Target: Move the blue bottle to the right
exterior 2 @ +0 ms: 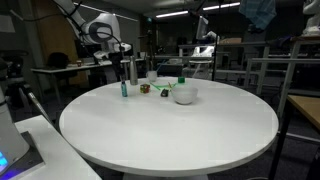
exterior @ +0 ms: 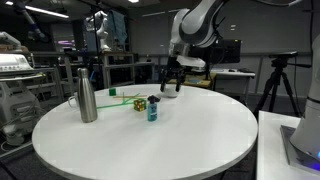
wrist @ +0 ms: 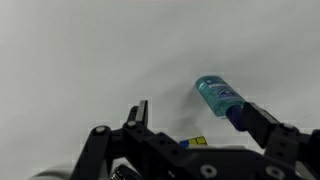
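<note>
The blue bottle stands upright on the round white table, next to a small multicoloured cube. It also shows in an exterior view. In the wrist view the bottle lies close to the right finger, with its dark cap partly hidden behind that finger. My gripper hangs above the table behind the bottle, open and empty. In the wrist view its fingers are spread wide, and the cube shows between them.
A tall steel flask stands at the table's left side. A white bowl sits near the cube. Lab benches, a tripod and other equipment surround the table.
</note>
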You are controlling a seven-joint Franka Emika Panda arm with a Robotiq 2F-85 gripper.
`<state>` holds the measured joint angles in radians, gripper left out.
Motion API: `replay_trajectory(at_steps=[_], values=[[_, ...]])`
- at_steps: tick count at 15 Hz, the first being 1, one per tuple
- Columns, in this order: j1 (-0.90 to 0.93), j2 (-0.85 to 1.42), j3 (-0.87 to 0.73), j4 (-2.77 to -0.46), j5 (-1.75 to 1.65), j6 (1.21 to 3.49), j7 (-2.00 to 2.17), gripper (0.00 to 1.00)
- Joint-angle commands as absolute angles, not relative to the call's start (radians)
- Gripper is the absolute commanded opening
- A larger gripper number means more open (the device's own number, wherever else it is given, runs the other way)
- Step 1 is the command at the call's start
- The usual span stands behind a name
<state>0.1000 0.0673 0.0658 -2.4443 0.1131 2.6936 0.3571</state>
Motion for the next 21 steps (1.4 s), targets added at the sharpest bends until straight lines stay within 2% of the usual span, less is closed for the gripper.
replay_trajectory(at_steps=[1,12,21], values=[[0.131,0.093,0.067,-2.453,0.009,2.716,0.493,1.0],[0.165,0.13,0.066,-2.375,-0.091,2.701,0.587,1.0],[0.214,0.256,0.048,-2.241,-0.099,2.693,0.579,1.0]])
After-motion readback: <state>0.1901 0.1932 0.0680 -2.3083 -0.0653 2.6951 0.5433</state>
